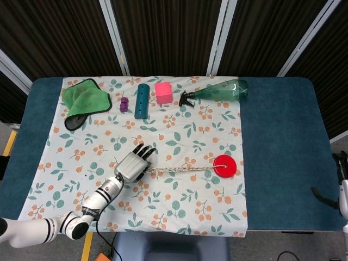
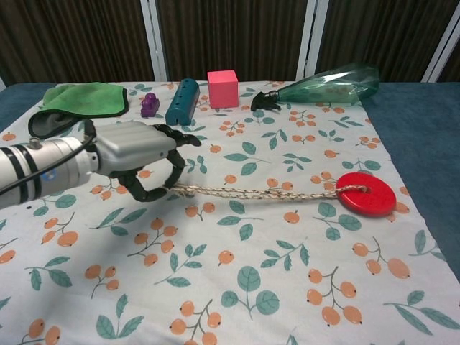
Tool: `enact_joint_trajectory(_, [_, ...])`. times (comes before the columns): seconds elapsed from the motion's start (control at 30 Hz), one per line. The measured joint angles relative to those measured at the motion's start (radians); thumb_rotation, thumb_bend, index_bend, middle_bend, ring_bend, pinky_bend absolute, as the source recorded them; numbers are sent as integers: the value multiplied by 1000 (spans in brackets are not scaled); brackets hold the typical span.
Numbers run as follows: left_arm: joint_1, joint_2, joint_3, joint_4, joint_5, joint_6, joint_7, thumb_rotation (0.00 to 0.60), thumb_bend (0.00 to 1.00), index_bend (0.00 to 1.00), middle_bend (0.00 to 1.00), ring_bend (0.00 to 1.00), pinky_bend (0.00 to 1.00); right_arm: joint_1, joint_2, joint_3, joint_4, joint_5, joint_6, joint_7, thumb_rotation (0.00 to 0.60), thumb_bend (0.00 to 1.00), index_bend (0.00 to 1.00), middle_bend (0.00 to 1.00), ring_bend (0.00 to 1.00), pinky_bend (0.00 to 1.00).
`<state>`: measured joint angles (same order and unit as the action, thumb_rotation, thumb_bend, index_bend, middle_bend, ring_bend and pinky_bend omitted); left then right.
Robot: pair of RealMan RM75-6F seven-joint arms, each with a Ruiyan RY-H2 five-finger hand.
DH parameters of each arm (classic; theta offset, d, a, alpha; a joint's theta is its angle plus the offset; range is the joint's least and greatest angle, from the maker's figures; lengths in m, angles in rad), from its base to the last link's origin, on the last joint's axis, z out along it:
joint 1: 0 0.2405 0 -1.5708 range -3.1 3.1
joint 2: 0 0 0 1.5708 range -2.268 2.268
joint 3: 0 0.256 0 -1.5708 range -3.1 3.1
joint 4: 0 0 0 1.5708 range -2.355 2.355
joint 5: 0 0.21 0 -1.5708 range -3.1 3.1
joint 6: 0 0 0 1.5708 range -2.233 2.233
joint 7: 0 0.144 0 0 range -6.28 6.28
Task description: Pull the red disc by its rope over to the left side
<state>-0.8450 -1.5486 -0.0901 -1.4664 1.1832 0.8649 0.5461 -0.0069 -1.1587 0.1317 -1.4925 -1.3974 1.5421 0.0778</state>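
Note:
The red disc (image 1: 225,165) (image 2: 366,193) lies flat on the floral cloth, right of centre. Its braided rope (image 1: 179,172) (image 2: 259,193) runs straight left from the disc's hole. My left hand (image 1: 133,163) (image 2: 136,158) is at the rope's left end, with fingers and thumb curled around it so that the end sits between them. My right hand (image 1: 341,173) shows only partly at the far right edge of the head view, well away from the disc, and how its fingers lie is unclear.
Along the far edge of the cloth lie a green cloth (image 1: 84,99), a small purple piece (image 1: 124,104), a teal block (image 1: 142,100), a pink cube (image 1: 163,92) and a green spray bottle (image 1: 217,92) on its side. Blue table (image 1: 283,152) shows to the left and right of the cloth.

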Motion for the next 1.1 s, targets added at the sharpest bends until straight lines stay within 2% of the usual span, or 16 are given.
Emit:
enact_joint_trajectory(0.3, [116, 185, 29, -32, -24, 123, -25, 600, 860, 902, 4, 0, 44, 12, -6, 1, -7, -10, -7, -15, 600, 302, 0, 0, 0, 0])
enact_joint_trajectory(0.5, [245, 314, 32, -20, -119, 255, -49, 600, 859, 910, 40, 0, 67, 24, -15, -2, -14, -28, -10, -42, 600, 302, 0, 0, 0, 0])
enact_joint_trajectory(0.7, [353, 366, 5, 44, -254, 365, -55, 600, 859, 919, 75, 0, 68, 33, -15, -7, -21, -47, -8, -75, 600, 302, 0, 0, 0, 0])
enact_joint_trajectory(0.93, [394, 385, -57, 84, -367, 455, 4, 600, 859, 925, 94, 0, 47, 35, -11, -11, -28, -54, -4, -85, 600, 302, 0, 0, 0, 0])
enact_joint_trajectory(1.1, [402, 387, -65, 83, -340, 461, 4, 600, 859, 922, 102, 0, 46, 36, -18, -15, -18, -50, -11, -76, 600, 302, 0, 0, 0, 0])
